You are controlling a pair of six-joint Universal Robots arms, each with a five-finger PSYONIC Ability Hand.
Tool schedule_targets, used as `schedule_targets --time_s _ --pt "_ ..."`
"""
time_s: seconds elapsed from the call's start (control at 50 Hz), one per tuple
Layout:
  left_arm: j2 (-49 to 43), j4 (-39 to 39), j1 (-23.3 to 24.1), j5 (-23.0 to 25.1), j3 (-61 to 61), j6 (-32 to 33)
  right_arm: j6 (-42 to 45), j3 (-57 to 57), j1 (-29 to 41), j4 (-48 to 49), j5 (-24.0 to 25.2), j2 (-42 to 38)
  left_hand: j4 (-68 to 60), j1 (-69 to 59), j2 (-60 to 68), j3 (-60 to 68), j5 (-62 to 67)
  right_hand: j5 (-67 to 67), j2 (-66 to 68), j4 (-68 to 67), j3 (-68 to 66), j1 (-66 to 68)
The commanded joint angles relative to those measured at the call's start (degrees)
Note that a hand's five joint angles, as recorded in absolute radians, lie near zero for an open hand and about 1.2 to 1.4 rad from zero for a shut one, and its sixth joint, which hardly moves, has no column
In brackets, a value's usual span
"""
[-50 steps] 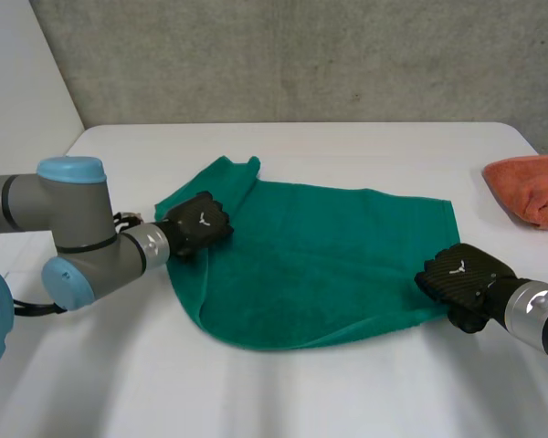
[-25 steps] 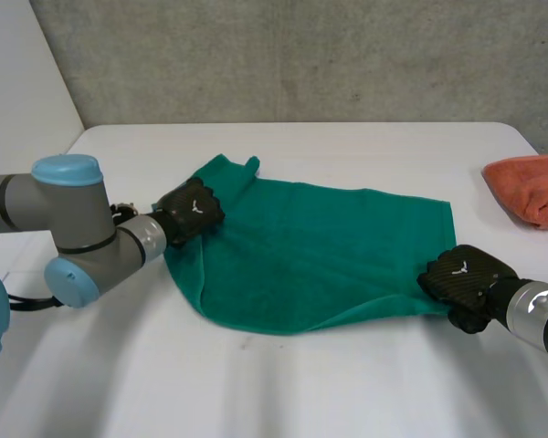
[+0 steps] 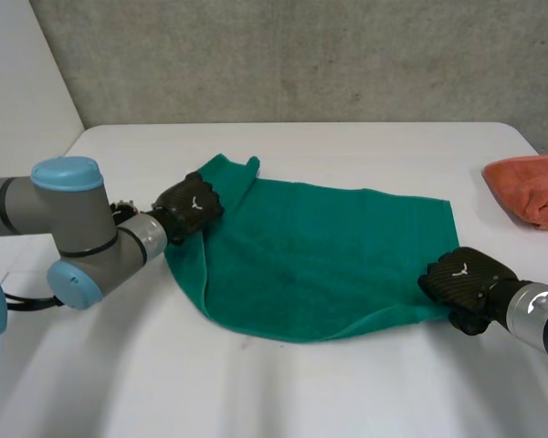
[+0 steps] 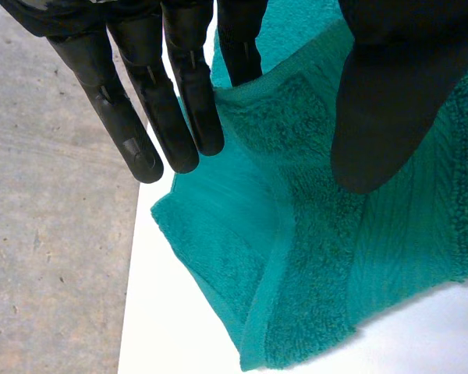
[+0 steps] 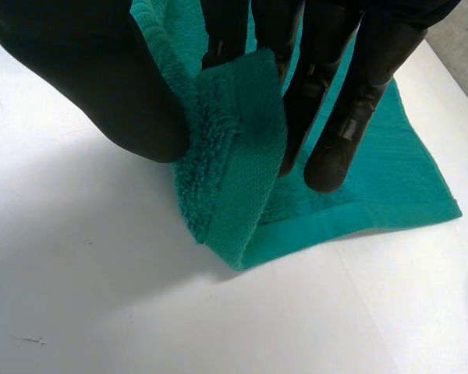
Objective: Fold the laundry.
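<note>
Green terry towel (image 3: pixel 320 265), which I judge soft, light and floppy and best taken by its corners, lies spread in the middle of the white table (image 3: pixel 347 392), its left edge pinched between thumb and fingers of the left hand (image 3: pixel 190 208), its near right corner pinched likewise by the right hand (image 3: pixel 461 283).

Green towel (image 3: pixel 320 255) on white table (image 3: pixel 347 392), left hand (image 3: pixel 190 206) at one end, right hand (image 3: pixel 461 278) at other
</note>
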State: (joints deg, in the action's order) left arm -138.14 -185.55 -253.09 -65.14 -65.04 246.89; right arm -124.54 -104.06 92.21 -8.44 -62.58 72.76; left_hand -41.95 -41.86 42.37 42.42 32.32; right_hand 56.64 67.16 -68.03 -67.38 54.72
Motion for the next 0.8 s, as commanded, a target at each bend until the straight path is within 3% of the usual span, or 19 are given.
schedule_targets --time_s 0.02,0.14,0.2,0.26,0.3,0.4,0.56,0.68,0.8 --pt "-0.81 -0.17 -0.12 0.10 -0.17 0.26 0.00 0.00 0.08 0.00 0.00 -0.86 -5.44 -5.53 5.02 4.97 5.07 13.36 12.84 -11.97 -12.62 25.28" --pt "-2.83 -0.26 -0.21 0.10 0.27 0.35 0.09 0.09 -0.01 0.00 0.00 -0.95 -11.30 -11.39 10.88 10.83 10.93 13.36 12.84 -11.97 -12.62 25.28" --pt "-3.01 -0.60 -0.21 -0.08 0.44 0.35 -0.09 0.35 -0.10 -0.09 -0.09 -0.86 -37.98 -38.07 37.57 37.51 37.61 13.36 12.84 -11.97 -12.62 25.28" --pt "-3.10 -2.10 -0.21 -1.65 0.53 0.35 -0.09 0.53 -0.27 -0.09 -0.18 -0.77 -38.05 -38.14 37.63 37.58 37.68 13.36 12.84 -11.97 -12.62 25.28" --pt "-3.01 -3.24 -0.21 -3.50 0.44 0.52 -0.17 0.70 -0.19 -0.09 -0.44 -0.69 -38.05 -38.14 37.63 37.58 37.68 13.36 12.84 -11.97 -12.62 25.28" --pt "-1.09 -7.19 -0.03 -13.23 -1.92 0.43 -3.14 2.19 -0.01 -0.09 -1.05 -0.25 -38.05 -38.14 37.63 37.58 37.68 13.36 12.84 -11.97 -12.62 25.28" --pt "16.37 -8.08 -3.01 -19.32 -17.01 -0.44 -11.59 4.30 -0.80 -0.79 -0.79 7.82 -38.05 -38.14 37.63 37.58 37.68 13.36 12.84 -11.97 -12.62 25.28" --pt "31.68 -7.99 -4.87 -22.92 -31.35 -1.50 -12.30 4.13 -2.38 -2.19 -1.05 13.45 -38.05 -38.14 37.63 37.58 37.68 13.36 12.84 -11.97 -12.62 25.28" --pt "48.21 -6.50 -4.87 -26.71 -45.33 -5.45 -10.90 5.53 -4.22 -10.71 -1.06 18.91 -38.05 -38.14 37.63 37.58 37.68 13.36 12.84 -11.97 -12.62 25.28"
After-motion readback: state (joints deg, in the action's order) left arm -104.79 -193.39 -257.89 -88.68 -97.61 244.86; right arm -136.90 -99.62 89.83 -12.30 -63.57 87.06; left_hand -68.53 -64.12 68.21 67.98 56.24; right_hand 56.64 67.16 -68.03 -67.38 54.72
